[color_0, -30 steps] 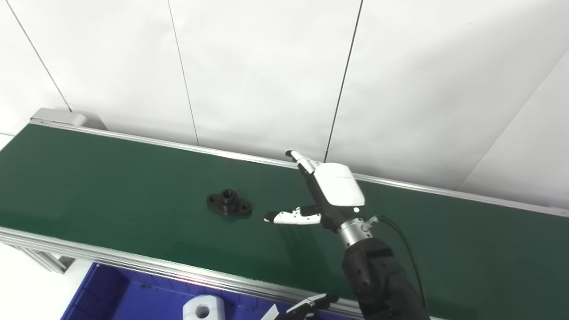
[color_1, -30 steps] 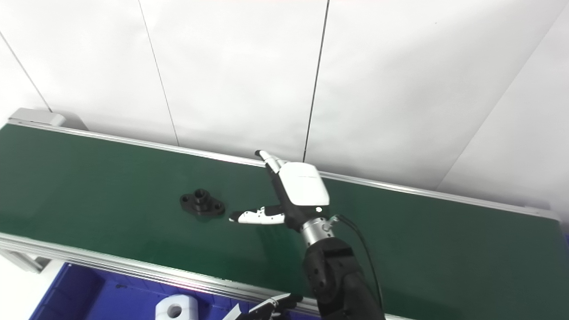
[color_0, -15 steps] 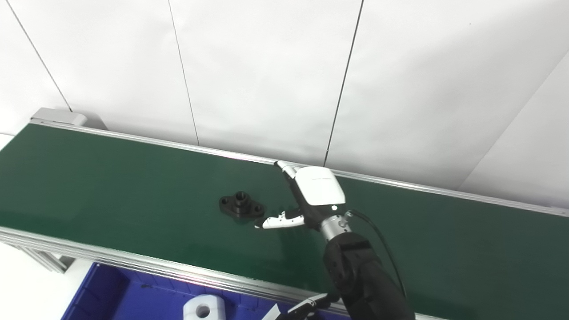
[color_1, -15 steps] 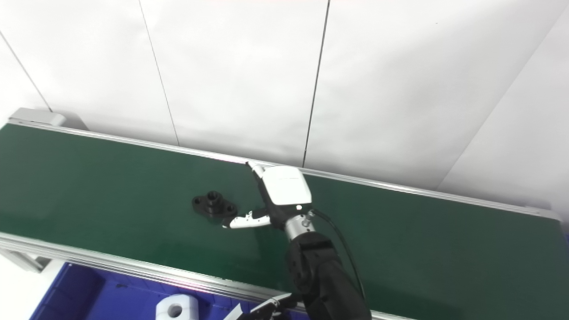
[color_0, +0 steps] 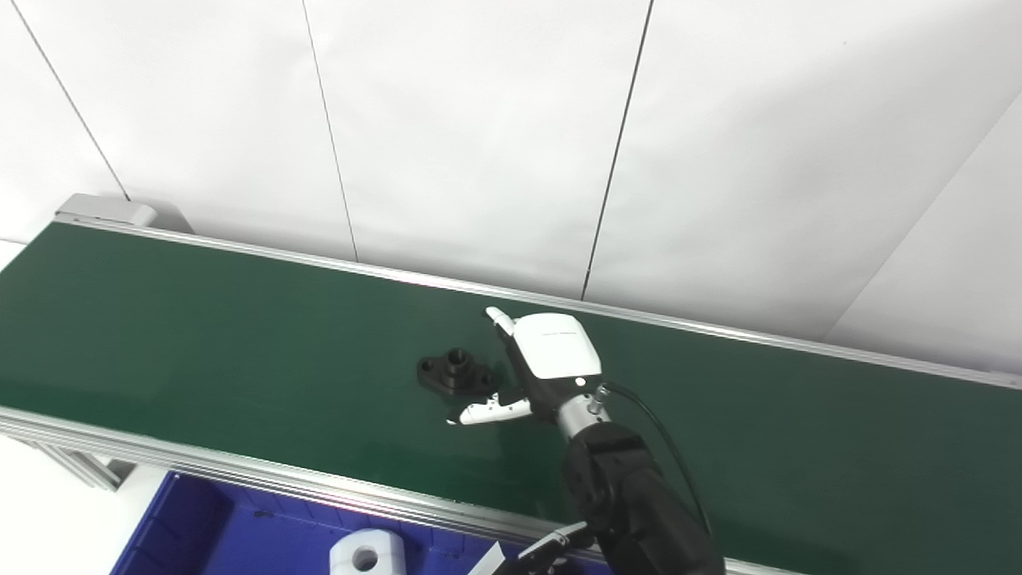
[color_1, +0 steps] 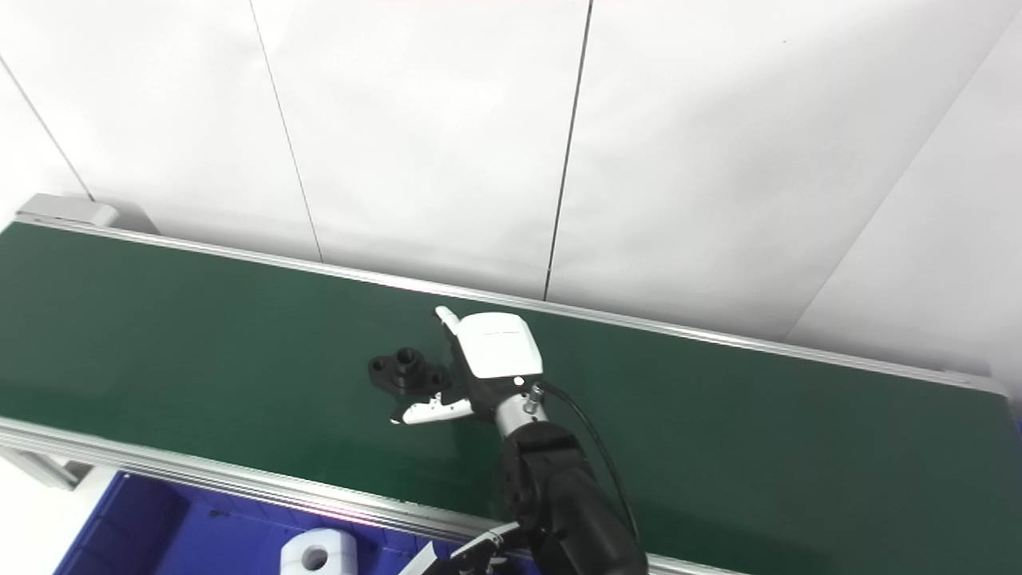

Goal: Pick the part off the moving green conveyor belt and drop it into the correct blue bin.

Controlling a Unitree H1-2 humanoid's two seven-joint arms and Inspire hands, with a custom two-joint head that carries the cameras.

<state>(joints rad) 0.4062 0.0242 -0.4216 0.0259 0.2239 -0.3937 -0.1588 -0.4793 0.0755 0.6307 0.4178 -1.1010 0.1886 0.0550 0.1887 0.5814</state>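
Fingers [color_0: 497,319] spread wide on right hand [color_0: 536,366], holding nothing; thumb stretched low toward picture-left, other digits reaching up toward far rail. Black flanged part [color_0: 455,373] flat on green conveyor belt [color_0: 200,335], just beside hand on its picture-left side, sitting in the gap between thumb and upper digits. Contact uncertain: thumb very close beneath part's near lobe, touching or not cannot be told. Long axis of part running roughly along belt, slightly slanted, central boss upright. Right hand far nearer; left hand [color_0: 536,553] only a sliver at bottom edge, state unreadable. Blue bin [color_0: 200,527] below near rail, white part [color_0: 366,551] inside. Likely next: close around boss.
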